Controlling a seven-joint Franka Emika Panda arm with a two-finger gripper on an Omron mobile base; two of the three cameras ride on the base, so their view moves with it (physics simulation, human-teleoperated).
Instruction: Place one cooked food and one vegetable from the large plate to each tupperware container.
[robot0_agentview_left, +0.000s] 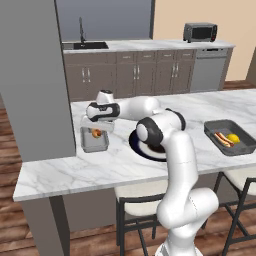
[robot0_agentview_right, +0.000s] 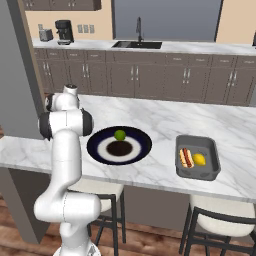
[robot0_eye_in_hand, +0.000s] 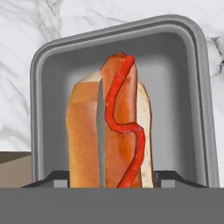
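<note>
Fingers (robot0_eye_in_hand: 57, 178) of the gripper (robot0_eye_in_hand: 107, 180) sat at a narrow-to-mid gap w/ a hot dog (robot0_eye_in_hand: 109, 127) standing between them in the hand view; bun flanks ran down to both dark tips, so we read it as gripped. Red sauce squiggle ran along the sausage. Behind the hot dog lay the left grey tupperware container (robot0_eye_in_hand: 43, 78), rim & rounded corners visible, on white marble.

From the left base view, we saw the gripper (robot0_agentview_left: 97, 131) poised just over that same container (robot0_agentview_left: 94, 145) at the island counter's (robot0_agentview_left: 75, 170) left end, w/ an orange-brown bit of the hot dog (robot0_agentview_left: 96, 133) under the hand. Whether the food touched the tray floor, we couldn't tell.

Just right of that tray sat the large plate (robot0_agentview_left: 137, 149), partly hidden by the arm's elbow. In the right base view the plate (robot0_agentview_right: 100, 145) showed its white ring & dark centre, w/ a green lime-like round item (robot0_agentview_right: 120, 134) on its far side.

Well apart, toward the counter's right end, the second tupperware container (robot0_agentview_right: 210, 162) held another hot dog (robot0_agentview_right: 186, 157) & a lemon-like yellow item (robot0_agentview_right: 199, 159) side by side.

Farther back: cabinet run w/ sink (robot0_agentview_left: 90, 45), toaster oven (robot0_agentview_left: 200, 32), dishwasher (robot0_agentview_left: 209, 70); coffee maker (robot0_agentview_right: 63, 31) & toaster (robot0_agentview_right: 46, 34) on the rear counter.
</note>
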